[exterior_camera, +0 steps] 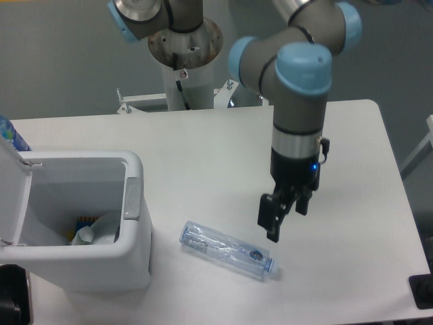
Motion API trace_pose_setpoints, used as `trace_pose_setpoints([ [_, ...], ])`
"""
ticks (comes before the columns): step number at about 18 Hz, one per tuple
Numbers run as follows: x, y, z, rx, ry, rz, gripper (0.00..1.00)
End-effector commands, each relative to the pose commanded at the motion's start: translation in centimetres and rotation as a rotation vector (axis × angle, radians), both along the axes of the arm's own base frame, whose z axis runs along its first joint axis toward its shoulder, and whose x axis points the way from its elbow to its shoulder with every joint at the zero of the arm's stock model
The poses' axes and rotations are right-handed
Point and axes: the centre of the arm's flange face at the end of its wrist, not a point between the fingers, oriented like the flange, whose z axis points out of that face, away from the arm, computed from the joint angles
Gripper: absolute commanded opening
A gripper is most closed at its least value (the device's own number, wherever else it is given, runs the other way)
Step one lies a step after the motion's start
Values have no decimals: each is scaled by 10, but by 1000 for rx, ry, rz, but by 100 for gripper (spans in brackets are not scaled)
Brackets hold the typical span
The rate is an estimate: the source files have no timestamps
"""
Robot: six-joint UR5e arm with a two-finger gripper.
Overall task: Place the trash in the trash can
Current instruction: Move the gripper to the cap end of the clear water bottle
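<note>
At nine o'clock on the white table (203,145): one trash can (74,261), white plastic, rectangular with rounded corners, hinged lid (12,196) swung up, grey latch tab on its right rim. One crumpled white tissue (95,230) lies inside, on the bottom. At six o'clock, one crushed clear plastic bottle (227,249), bluish, dark label marks, flat on the table; long axis runs ten to four o'clock, cap end toward four. Gripper (285,215) hangs high above and right of the cap end, fingers spread apart, holding nothing, not touching the bottle.
</note>
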Motion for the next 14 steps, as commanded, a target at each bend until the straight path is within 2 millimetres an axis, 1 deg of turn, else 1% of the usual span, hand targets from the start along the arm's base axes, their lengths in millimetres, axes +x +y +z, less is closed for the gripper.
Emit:
trace_pose_setpoints([
  [4,-12,8,-48,-39,-57,6,100],
  [6,-22,14,-67,-49,-86,55,100],
  [9,-24,18,-96,-95,-103,84,100],
  [10,-26,19,-105,-111,-102,86,100],
  [13,-33,25,-120,-122,-108,86,100],
  [14,-36,26,-121,-121,-105,86,100],
])
